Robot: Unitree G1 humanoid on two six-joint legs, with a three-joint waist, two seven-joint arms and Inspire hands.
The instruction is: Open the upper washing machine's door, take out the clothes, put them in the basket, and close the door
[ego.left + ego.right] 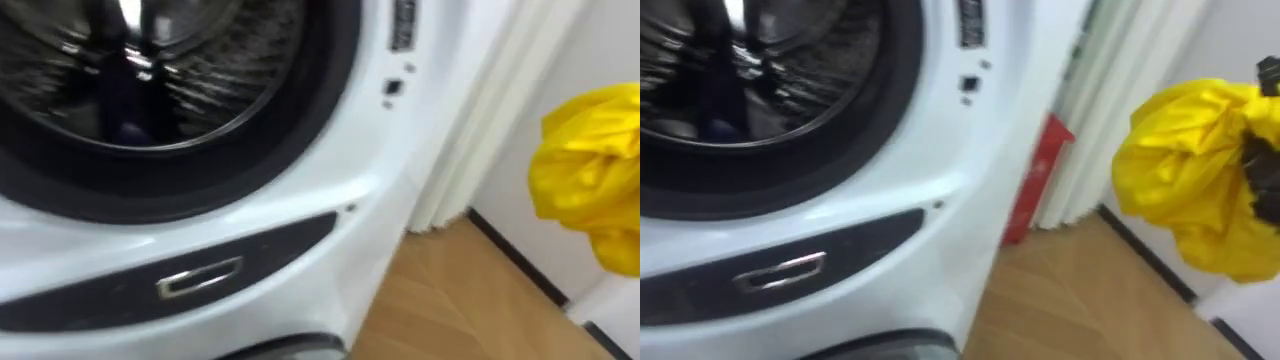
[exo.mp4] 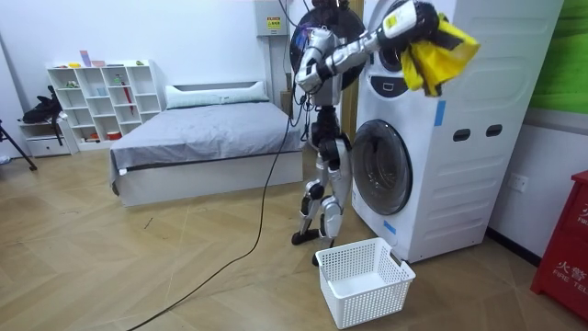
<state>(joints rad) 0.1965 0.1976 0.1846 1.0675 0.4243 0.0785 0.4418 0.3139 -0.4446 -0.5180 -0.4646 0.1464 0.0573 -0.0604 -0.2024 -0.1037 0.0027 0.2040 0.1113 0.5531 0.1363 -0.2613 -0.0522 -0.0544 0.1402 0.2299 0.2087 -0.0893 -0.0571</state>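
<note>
Gripping a yellow garment (image 1: 1185, 170), the right robot hand (image 1: 1266, 185) was aloft at 3 o'clock, beside the washing machine (image 2: 459, 138); its drum (image 1: 150, 70) lay at 10 o'clock.

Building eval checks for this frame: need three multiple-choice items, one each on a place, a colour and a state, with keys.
1. Where is the white basket?
A inside the machine
B on the floor before the washing machine
C on top of the machine

2. What colour is the held garment?
A yellow
B red
C grey

3. The right hand is:
A open, away from any cloth
B resting on the basket
C shut on the garment

Key:
1 B: the room view shows it on the floor at the machine's foot.
2 A: it is yellow in every view.
3 C: dark fingers grip the cloth, high up.
</note>
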